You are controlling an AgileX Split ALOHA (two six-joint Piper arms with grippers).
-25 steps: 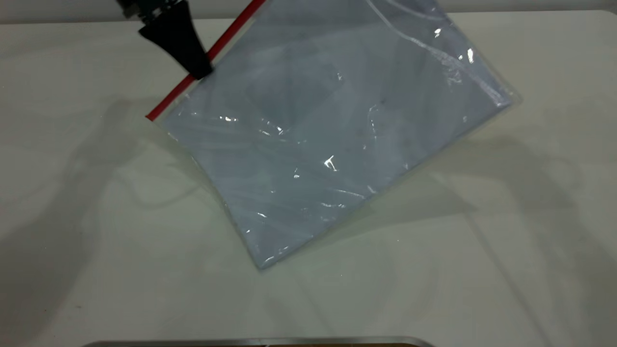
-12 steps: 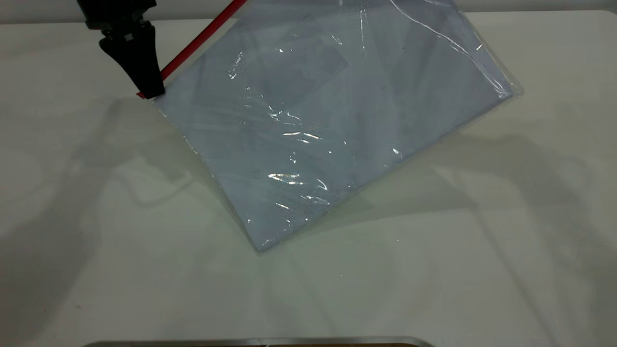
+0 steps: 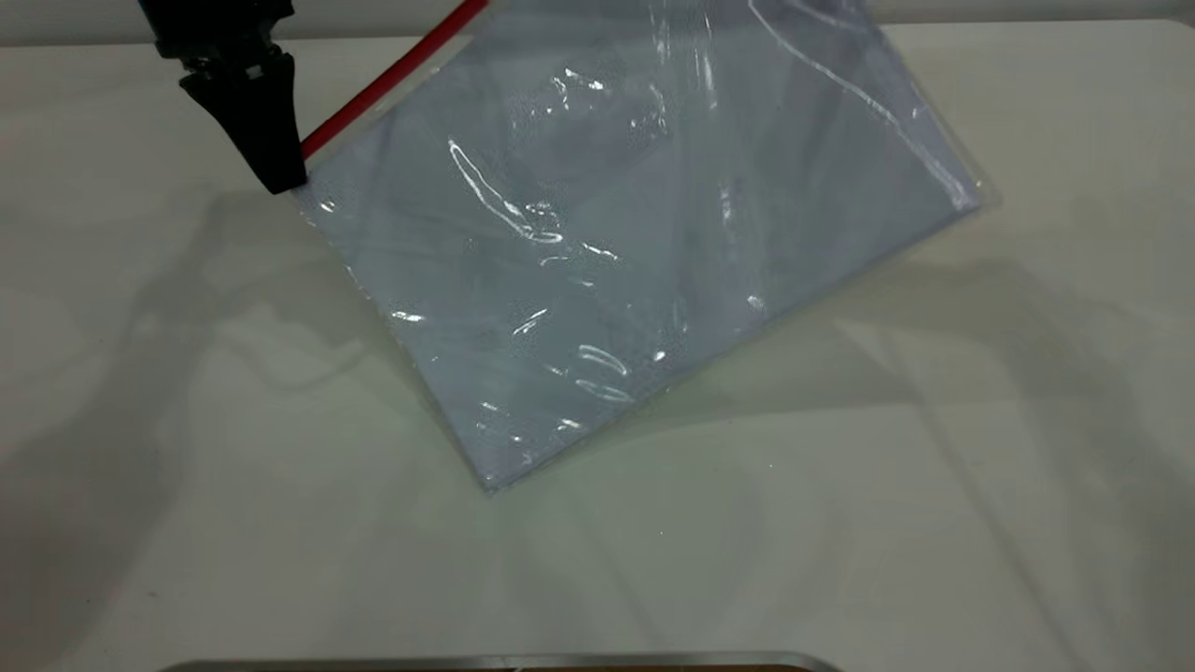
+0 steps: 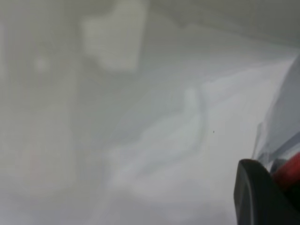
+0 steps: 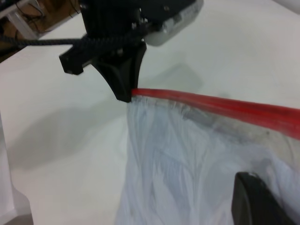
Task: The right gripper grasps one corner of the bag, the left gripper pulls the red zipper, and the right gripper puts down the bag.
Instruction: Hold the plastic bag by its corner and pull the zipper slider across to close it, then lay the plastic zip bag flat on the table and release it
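The black wedge-fingered left gripper (image 3: pixel 271 168) is clamped on the far end of the thin red zipper (image 3: pixel 392 70), where the large clear plastic bag (image 3: pixel 616 243) hangs tilted, its low corner on the white table (image 3: pixel 187 467). The right gripper is shut, likely holding the bag. Further pulling risks tearing the slider off or yanking the bag from the right gripper.

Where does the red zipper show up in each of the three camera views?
Exterior view: the red zipper runs diagonally at upper left, from the left gripper up to the top edge.
Left wrist view: only a small red patch at lower right, beside a black finger.
Right wrist view: a red band crossing the middle to the right edge.
Shared landmark: the left gripper's tips sit at the zipper's end.
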